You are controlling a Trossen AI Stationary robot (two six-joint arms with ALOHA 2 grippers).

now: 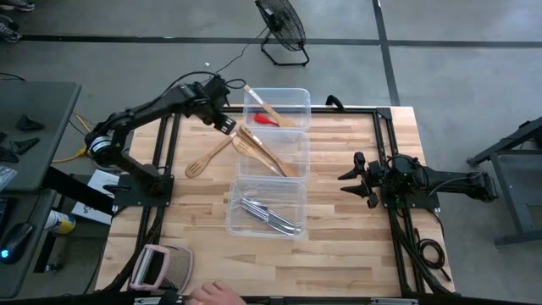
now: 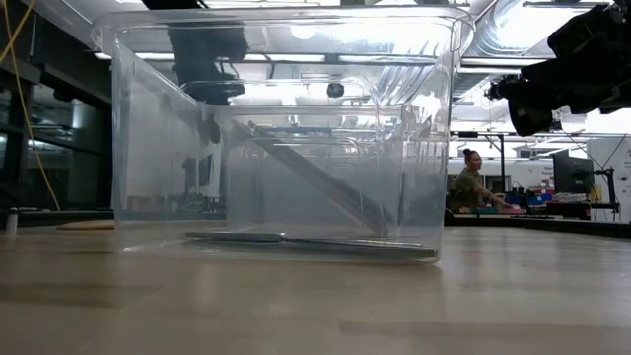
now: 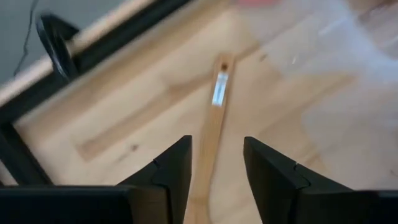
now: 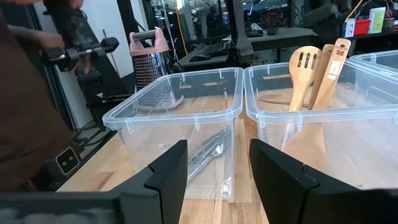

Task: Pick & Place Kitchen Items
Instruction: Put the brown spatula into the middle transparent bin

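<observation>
Grey concrete floor [image 1: 440, 68] all around the butcher-block wooden surface [image 1: 339, 246], with a black floor fan [image 1: 282, 25] parked just behind it. Looking across the room you get bright ceiling lights [image 2: 296, 30], silver ductwork [image 2: 523, 25], and a person [image 2: 471, 182] seated at a far desk with monitors [image 2: 572, 173].

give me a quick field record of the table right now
left gripper: at the middle tub's corner, fingers above a wooden handle
right gripper: open, empty, waiting at the table's right side
far tub: red utensil, wooden utensil
near tub: metal cutlery
on table: slotted wooden spatula
near edge: grater, a person's hand
</observation>
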